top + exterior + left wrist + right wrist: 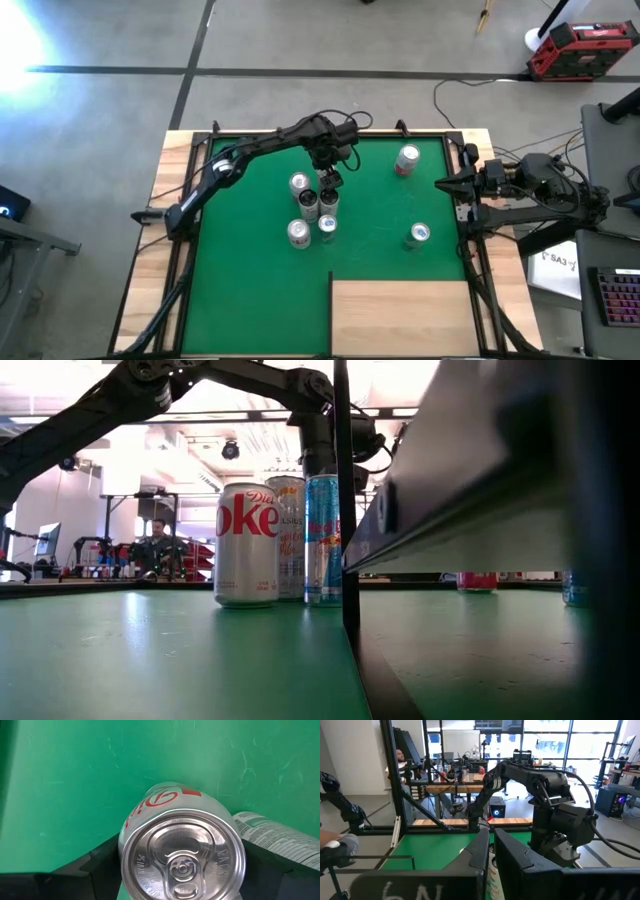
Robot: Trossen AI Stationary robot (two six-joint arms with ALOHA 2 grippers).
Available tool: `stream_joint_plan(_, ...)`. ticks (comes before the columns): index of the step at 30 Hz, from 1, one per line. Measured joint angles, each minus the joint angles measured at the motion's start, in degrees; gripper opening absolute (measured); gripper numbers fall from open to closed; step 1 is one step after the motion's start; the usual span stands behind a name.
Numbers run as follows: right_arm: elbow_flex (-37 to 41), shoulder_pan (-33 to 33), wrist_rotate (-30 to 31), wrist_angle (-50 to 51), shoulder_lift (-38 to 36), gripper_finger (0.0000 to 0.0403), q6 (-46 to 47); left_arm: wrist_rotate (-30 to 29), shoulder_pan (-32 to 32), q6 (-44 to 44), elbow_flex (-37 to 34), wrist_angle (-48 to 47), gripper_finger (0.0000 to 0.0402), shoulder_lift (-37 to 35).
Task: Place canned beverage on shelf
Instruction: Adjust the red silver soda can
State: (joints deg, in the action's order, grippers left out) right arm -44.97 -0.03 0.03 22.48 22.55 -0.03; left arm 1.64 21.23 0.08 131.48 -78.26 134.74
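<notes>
A silver Diet Coke can (pixel 182 855) with red script stands between the fingers of my left gripper (pixel 328 188), which points down over a cluster of cans in the middle of the green mat (pixel 250 290). In the left wrist view I look down on the can's lid and pull tab. The shelf (pixel 400 318), a pale plywood panel, lies flat at the mat's near right corner. My right gripper (pixel 440 183) waits shut and level at the table's right edge, touching nothing. My left gripper has the Diet Coke can between its two fingers, one on each side of the can's wall just below the top rim (pixel 124 851). The fingers (pixel 95 870) come from above, pointing down. The can stands upright; its base is hidden, so whether it rests on the mat cannot be told.
Close around the held can stand other cans: one at the far left (pixel 299 183), one beside it (pixel 309 205), a Diet Coke (pixel 247 545) and a blue can (pixel 322 540) nearer. Two lone cans (pixel 407 160) (pixel 418 235) stand to the right. A white-labelled can (pixel 272 837) nearly touches the gripper.
</notes>
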Motion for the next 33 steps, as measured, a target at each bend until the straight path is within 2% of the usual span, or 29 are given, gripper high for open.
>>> stream_joint_plan(13, 0.02, 0.0, 0.01, 0.0, 0.0, 0.0022, 0.0, -2.63, 0.77, 15.83, 0.0, -2.01, 0.0283, -0.11)
stream_joint_plan(20, 0.02, 0.01, 0.02, 0.0, 0.0, 0.0022, 0.0, -2.63, 0.95, 21.0, 0.0, -4.33, 0.032, -0.11)
stream_joint_plan(33, 0.02, 0.02, 0.02, 0.0, 0.02, 0.0022, 0.0, -2.65, 1.29, 23.89, 0.04, -5.22, 0.0307, -0.31)
